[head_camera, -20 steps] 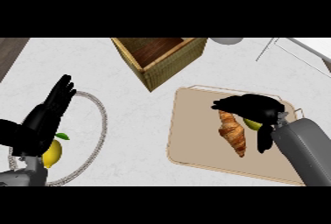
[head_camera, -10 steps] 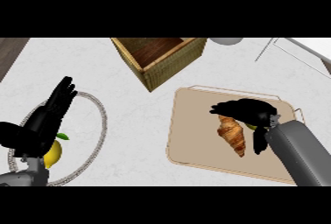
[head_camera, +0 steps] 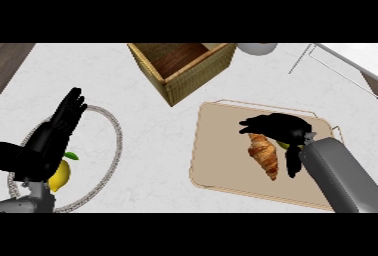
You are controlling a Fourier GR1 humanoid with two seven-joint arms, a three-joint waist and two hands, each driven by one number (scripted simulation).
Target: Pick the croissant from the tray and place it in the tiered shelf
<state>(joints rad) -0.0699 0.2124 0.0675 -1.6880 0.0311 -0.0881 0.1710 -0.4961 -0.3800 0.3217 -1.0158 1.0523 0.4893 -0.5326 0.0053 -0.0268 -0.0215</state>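
- One view only, the head view, looked steeply down on a pale, faintly speckled tabletop (head_camera: pixel 155 150).
- The croissant (head_camera: pixel 264 153) lay on the tray (head_camera: pixel 221 150), toward its right half, one tip hidden under the right robot hand (head_camera: pixel 275 126) and the other pointing toward the near rim.
- It was golden-brown, ridged, and tapered to a darker point; by my judgement light, flaky and easily crushed, so it should be taken across its thick middle, not by the brittle tip.
- The right robot hand sat over the croissant's far end with its fingers reaching left over it and the thumb hanging along its right side; whether the pads truly touched the crust could not be told.
- A small yellow-green thing showed just beside the croissant under that hand; what it was could not be told.
- The tray was a flat, beige, matt slab with rounded corners and a low raised rim, probably smooth enough for the pastry to slide.
- A basket (head_camera: pixel 184 67) stood beyond the tray's far left corner, a square woven box of straw colour with a dark brown floor, set cornerwise and well apart from the croissant.
- The left robot hand (head_camera: pixel 52 140) rested open at the left edge, fingers straight.
- Beneath it were a lemon (head_camera: pixel 59 174) with a green leaf and a round plate (head_camera: pixel 111 145) rimmed in grey twisted cord.
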